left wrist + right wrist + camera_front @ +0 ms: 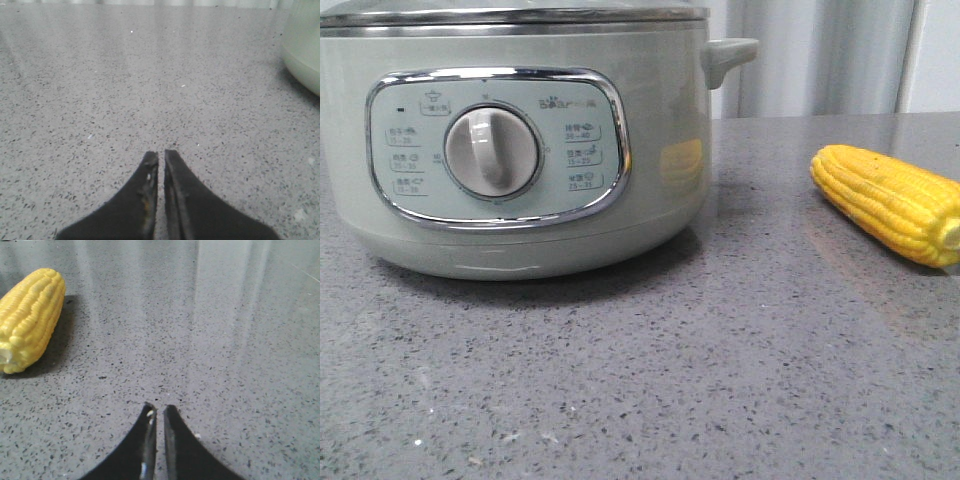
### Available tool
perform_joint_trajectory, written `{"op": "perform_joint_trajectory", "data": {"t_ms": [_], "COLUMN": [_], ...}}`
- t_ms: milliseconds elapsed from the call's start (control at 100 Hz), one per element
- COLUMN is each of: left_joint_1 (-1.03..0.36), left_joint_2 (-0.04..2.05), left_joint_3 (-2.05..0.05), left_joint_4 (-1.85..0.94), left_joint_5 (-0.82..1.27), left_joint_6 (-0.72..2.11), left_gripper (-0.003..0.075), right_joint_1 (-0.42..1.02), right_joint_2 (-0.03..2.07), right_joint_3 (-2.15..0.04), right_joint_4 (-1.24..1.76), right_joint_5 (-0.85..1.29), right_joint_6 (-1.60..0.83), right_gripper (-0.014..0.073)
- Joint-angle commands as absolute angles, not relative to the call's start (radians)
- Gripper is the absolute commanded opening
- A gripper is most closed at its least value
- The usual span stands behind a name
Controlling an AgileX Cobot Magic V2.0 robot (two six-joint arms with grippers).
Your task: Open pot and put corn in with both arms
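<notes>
1. The left gripper [161, 156] has its two black fingers almost pressed together, with only a thin slit between, and holds nothing.
2. The right gripper [157, 410] is the same: nearly closed and empty.
3. The corn [30, 317] lies flat on the table, ahead of the right fingers and off to one side, not touching them.
4. The pot [305, 45] sits ahead of the left fingers, off to the side. Its lid [510, 12] is on.
5. The corn looks light, hard and bumpy. It may roll, so pinch it across the middle.
6. The pot looks big and heavy.
7. The grey table [720, 380] has lots of bare room around both grippers.
</notes>
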State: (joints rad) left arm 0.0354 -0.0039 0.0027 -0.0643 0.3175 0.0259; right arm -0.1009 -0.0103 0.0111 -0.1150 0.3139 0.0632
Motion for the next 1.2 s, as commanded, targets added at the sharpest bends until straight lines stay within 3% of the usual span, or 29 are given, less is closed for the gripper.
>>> {"op": "perform_joint_trajectory", "data": {"t_ms": [0,300,640,860,1030,1191], "left_joint_1": [0.028,0.028,0.028,0.028,0.028,0.028], "left_joint_2": [-0.038,-0.038,-0.038,-0.036,0.003,0.110], "left_joint_3": [0.008,0.008,0.008,-0.021,-0.189,-0.329], "left_joint_4": [-0.083,-0.083,-0.172,-0.172,-0.069,0.011], "left_joint_5": [0.235,0.153,-0.080,-0.150,0.000,0.056], "left_joint_6": [0.023,0.023,0.023,0.023,0.023,0.023], "left_gripper": [-0.0020,-0.0020,-0.0020,-0.0020,-0.0020,-0.0020], "right_joint_1": [-0.109,-0.109,-0.109,-0.109,-0.109,-0.109], "right_joint_2": [-0.031,-0.031,-0.031,-0.031,0.030,0.146], "right_joint_3": [0.030,0.030,0.030,-0.013,-0.120,-0.213], "right_joint_4": [-0.136,-0.136,-0.136,-0.136,-0.136,-0.134], "right_joint_5": [0.265,0.093,-0.143,-0.100,0.079,0.098], "right_joint_6": [0.059,0.059,0.059,0.059,0.059,0.059], "right_gripper": [-0.0016,-0.0016,-0.0015,-0.0015,-0.0015,-0.0015]}}
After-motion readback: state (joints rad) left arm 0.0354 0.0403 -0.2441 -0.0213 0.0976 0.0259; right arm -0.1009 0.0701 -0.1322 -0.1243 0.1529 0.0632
